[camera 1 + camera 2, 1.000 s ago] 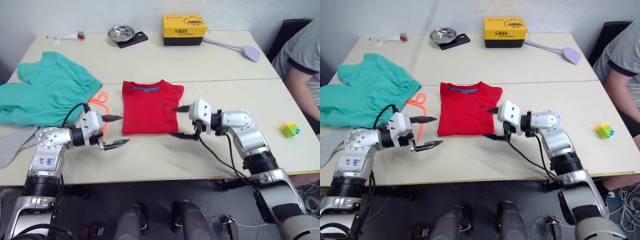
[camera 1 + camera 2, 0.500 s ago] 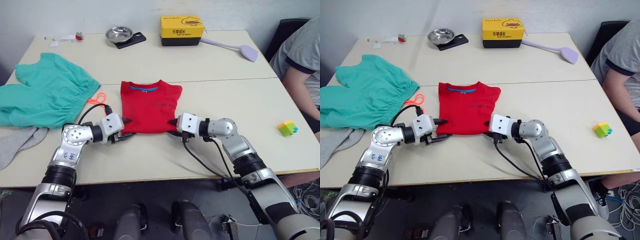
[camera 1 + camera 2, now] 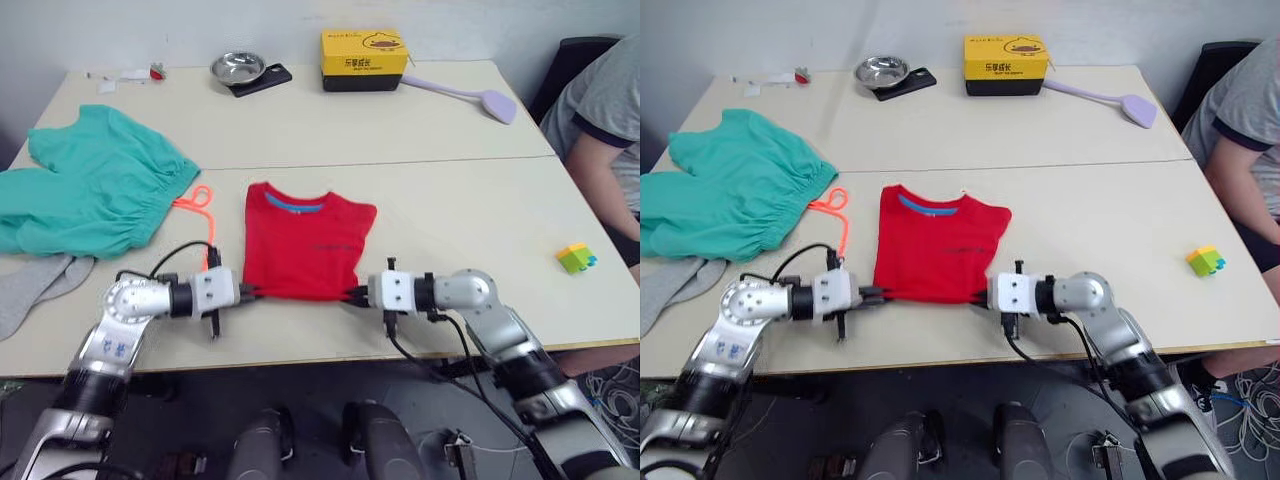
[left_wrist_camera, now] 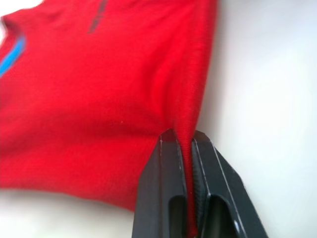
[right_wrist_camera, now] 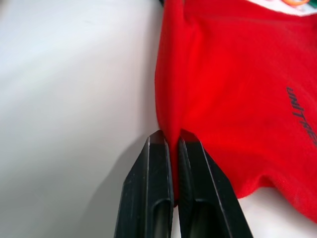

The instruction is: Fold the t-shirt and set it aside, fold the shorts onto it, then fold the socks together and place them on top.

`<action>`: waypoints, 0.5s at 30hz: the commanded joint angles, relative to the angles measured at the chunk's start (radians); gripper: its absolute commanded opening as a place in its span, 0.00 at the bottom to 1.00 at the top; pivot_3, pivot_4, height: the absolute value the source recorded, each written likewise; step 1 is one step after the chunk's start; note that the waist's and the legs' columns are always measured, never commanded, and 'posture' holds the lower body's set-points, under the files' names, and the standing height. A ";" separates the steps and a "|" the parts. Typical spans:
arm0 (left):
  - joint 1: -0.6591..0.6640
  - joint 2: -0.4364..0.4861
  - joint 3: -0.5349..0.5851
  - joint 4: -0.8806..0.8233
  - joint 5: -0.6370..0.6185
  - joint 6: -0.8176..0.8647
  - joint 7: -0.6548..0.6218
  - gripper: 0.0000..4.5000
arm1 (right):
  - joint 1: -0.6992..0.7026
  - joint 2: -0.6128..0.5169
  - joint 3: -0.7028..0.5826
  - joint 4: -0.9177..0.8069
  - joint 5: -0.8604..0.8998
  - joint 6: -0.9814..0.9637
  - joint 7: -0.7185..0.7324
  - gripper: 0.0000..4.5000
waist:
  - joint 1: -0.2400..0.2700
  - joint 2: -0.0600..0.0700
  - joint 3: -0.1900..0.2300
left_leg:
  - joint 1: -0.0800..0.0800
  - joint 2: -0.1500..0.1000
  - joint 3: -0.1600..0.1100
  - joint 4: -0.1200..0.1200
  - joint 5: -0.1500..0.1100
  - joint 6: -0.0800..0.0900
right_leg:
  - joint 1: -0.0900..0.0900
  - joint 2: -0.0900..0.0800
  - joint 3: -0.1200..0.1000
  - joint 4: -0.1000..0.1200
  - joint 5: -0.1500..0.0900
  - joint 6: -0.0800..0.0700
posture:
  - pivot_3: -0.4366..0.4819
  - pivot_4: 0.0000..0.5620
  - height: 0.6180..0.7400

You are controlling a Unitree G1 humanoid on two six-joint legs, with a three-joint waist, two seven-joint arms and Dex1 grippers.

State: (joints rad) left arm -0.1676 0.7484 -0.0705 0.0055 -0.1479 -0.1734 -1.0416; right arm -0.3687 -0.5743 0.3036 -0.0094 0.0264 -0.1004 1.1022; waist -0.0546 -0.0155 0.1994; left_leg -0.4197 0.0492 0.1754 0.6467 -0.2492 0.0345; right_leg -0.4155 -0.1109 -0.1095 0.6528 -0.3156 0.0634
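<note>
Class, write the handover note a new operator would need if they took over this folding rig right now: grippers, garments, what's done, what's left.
Left gripper: shut on the near left corner of the bright red cotton t-shirt.
Right gripper: shut on the t-shirt's near right corner.
T-shirt: flat at the table's near middle, sides already folded in to a narrow panel, blue collar at the far end.
Teal-green fabric shorts: spread unfolded at the far left, neon-orange drawstring trailing toward the t-shirt.
Light grey knit socks: at the left edge, partly under the shorts.
Left: finish the t-shirt's fold and set it aside, fold shorts onto it, then socks on top.
</note>
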 commanded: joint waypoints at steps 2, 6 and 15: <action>0.149 0.050 0.069 -0.206 -0.059 0.103 0.012 0.00 | 0.095 -0.061 -0.054 -0.198 0.073 0.103 0.000 0.00 | 0.003 0.000 0.000 | 0.000 0.000 -0.001 0.000 -0.002 -0.004 | 0.000 0.000 -0.001 0.000 0.000 0.000 | 0.48 0.27 1.00; 0.257 0.050 0.097 -0.300 -0.048 0.148 0.066 0.00 | 0.181 -0.093 -0.059 -0.255 0.079 0.142 -0.025 0.00 | 0.011 0.000 0.000 | 0.002 0.000 -0.002 0.000 -0.006 0.000 | 0.002 -0.001 -0.001 -0.001 -0.001 -0.001 | 0.48 0.27 1.00; 0.329 0.140 0.197 -0.284 -0.169 0.179 -0.072 0.45 | 0.234 -0.140 -0.140 -0.269 0.270 0.169 0.082 0.40 | 0.025 0.000 0.000 | 0.001 0.000 -0.002 -0.001 -0.007 0.001 | 0.001 -0.002 -0.002 -0.002 -0.001 -0.002 | 0.48 0.27 1.00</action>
State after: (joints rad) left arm 0.1451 0.8688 0.0757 -0.2707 -0.2787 0.0303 -1.0644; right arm -0.1377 -0.6941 0.2144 -0.2395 0.2319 0.0809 1.1440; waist -0.0295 -0.0153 0.1996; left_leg -0.4186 0.0490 0.1732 0.6454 -0.2563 0.0357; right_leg -0.4139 -0.1124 -0.1116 0.6496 -0.3169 0.0609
